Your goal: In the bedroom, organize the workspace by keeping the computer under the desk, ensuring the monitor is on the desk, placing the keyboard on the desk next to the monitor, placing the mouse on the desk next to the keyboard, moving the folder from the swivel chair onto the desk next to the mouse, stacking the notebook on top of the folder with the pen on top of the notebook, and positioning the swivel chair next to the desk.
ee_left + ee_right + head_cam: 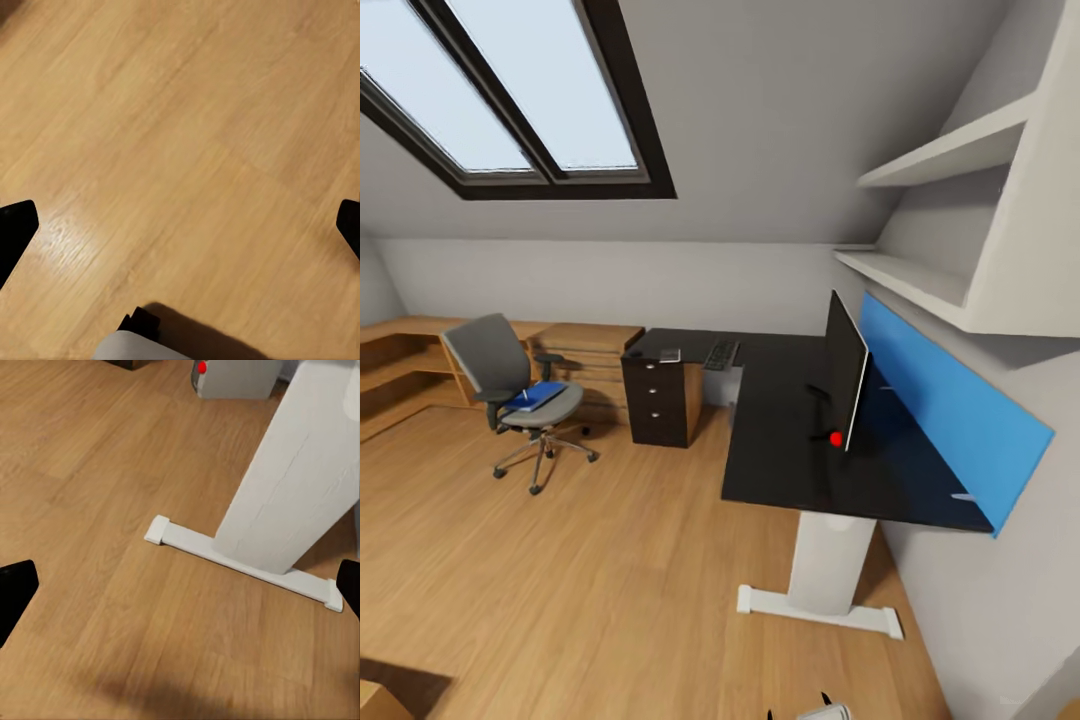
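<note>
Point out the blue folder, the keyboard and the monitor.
blue folder (pixel 538 396), head view, middle of its cover, on the chair seat.
keyboard (pixel 721 354), head view, centre of its keys.
monitor (pixel 844 368), head view, middle of its black front.

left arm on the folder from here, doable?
Probably not. The blue folder lies on the swivel chair seat far across the wood floor, while the left gripper hangs open over bare floor near the robot. Nothing blocks the path; the base likely has to drive closer first.
</note>
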You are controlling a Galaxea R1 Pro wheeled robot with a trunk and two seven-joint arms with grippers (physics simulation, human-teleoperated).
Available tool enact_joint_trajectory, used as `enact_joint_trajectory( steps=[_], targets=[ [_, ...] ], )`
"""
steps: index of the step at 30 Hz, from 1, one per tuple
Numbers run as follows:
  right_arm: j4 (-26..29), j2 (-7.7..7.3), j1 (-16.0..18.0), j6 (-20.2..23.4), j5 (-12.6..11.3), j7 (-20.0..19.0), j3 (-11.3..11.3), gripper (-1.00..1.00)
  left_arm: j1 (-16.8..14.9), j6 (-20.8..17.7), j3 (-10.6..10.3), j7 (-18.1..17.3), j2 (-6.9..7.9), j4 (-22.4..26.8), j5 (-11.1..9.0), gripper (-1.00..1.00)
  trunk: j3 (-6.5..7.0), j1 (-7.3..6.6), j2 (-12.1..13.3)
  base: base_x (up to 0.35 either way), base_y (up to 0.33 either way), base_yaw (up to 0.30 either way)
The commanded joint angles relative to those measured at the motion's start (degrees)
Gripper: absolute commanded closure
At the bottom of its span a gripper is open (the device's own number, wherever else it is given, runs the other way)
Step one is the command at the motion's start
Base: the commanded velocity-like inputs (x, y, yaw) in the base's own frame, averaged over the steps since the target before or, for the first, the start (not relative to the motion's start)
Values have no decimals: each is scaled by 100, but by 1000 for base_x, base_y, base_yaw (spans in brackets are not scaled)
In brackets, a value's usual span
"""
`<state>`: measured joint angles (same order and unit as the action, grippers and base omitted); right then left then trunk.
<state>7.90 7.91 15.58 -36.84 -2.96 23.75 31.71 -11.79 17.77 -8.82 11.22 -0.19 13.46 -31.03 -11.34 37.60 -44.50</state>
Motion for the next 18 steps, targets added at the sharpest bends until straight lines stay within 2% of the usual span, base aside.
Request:
enact_joint_trajectory(
  steps=[1, 18],
  targets=[
    [-8, -1, 6, -18, -30, 32, 51, -100, -3, 16, -49, 38, 2, -1, -26, -100, -9, 4, -6, 227, 267, 20],
    [-4, 0, 6, -42, -31, 33, 55, -100, -3, 16, -58, 38, 2, -1, -26, -100, -11, 4, -6, 224, 270, 4]
  ],
)
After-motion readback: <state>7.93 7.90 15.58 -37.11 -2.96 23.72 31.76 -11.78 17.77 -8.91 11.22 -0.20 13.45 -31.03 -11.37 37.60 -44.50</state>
